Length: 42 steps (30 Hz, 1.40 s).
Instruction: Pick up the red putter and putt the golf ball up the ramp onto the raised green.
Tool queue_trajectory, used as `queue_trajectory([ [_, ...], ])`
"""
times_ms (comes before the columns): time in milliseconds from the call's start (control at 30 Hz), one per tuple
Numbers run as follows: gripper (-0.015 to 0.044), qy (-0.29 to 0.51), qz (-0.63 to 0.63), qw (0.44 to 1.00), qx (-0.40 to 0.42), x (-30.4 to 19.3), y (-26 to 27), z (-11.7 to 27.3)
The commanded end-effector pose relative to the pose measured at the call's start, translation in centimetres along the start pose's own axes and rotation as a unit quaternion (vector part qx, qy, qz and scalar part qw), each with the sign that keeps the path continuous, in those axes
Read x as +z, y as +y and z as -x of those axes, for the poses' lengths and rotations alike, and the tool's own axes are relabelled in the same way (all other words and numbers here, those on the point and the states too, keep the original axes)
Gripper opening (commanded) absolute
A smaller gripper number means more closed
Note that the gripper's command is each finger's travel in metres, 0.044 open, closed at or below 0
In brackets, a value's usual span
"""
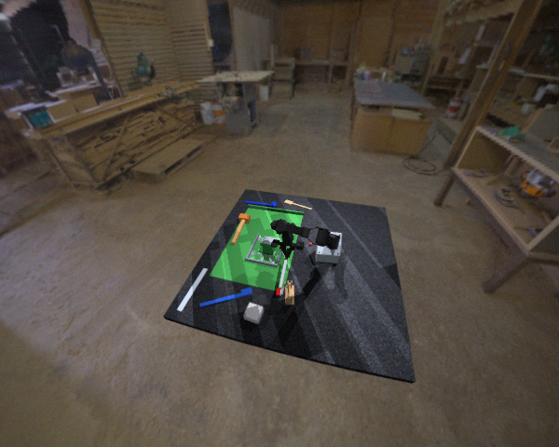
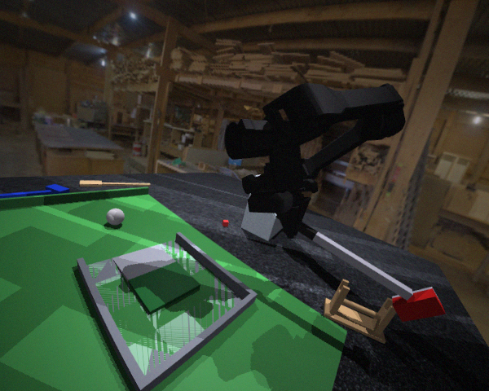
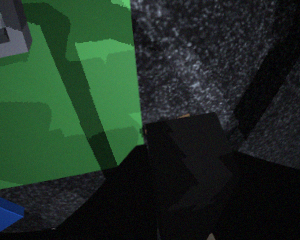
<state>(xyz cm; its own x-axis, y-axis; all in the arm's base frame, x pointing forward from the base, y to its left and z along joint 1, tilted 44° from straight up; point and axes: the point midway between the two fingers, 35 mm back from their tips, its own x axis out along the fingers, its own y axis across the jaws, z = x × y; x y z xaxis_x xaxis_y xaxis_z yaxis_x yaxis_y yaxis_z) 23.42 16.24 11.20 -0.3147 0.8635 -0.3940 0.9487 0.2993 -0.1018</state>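
Item one: the black parallel-jaw claw (image 2: 297, 229), closed down narrow on the upper end of the red-headed putter with the grey shaft (image 2: 363, 265). You hold it near the handle end — the shaft slopes down and away from the fingers, and the red block head (image 2: 420, 304) hangs just off the far post of the small tan wooden rack (image 2: 356, 312). Whether the head touches the rack you cannot tell from these views.

Item two: the small white golf ball (image 2: 115, 216), resting on the flat green turf panel (image 2: 46, 336), well apart from the claw and on the far side of the grey-railed enclosure (image 2: 110, 319).

Item three: the raised dark-green platform (image 2: 165, 286) with its pale grey ramp (image 2: 141, 258), inside that enclosure. The ball is not on it; the task is in its early part, with the putt not yet made.

Item four, bystanders on the dark speckled surface (image 1: 366, 307): a blue stick (image 1: 224, 297), a white bar (image 1: 192, 289), an orange mallet (image 1: 240, 225) (this one on the green turf), a white cube (image 1: 253, 312), a tiny red cube (image 2: 225, 222).

Risks, as judged:
- A long shaft gripped at one end gives the head leverage; a quick swing may twist it in the fingers and spoil the face angle.
- The head may snag the rack as you carry it off.
- The grey rails stand between putter and ball — clip one and the grip may slip.
- Too hard a stroke likely sends the ball over the platform; too soft, it rolls back down the ramp.
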Motion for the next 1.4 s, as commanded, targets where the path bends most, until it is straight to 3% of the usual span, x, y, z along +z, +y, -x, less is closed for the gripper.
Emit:
queue_trajectory([
  [0, 0.0, -0.034, -0.07, 0.997, 0.014, 2.5, 1.4, 1.9],
  [533, 0.0, -0.162, -0.366, 0.913, 0.081, 13.7, 3.1, 11.0],
  [867, 0.0, -0.22, -0.541, 0.801, 0.133, 21.1, 1.3, 17.0],
  [1233, 0.0, -0.262, -0.702, 0.635, 0.19, 28.7, -3.2, 23.0],
  [1367, 0.0, -0.264, -0.71, 0.623, 0.193, 29.2, -3.5, 23.4],
])
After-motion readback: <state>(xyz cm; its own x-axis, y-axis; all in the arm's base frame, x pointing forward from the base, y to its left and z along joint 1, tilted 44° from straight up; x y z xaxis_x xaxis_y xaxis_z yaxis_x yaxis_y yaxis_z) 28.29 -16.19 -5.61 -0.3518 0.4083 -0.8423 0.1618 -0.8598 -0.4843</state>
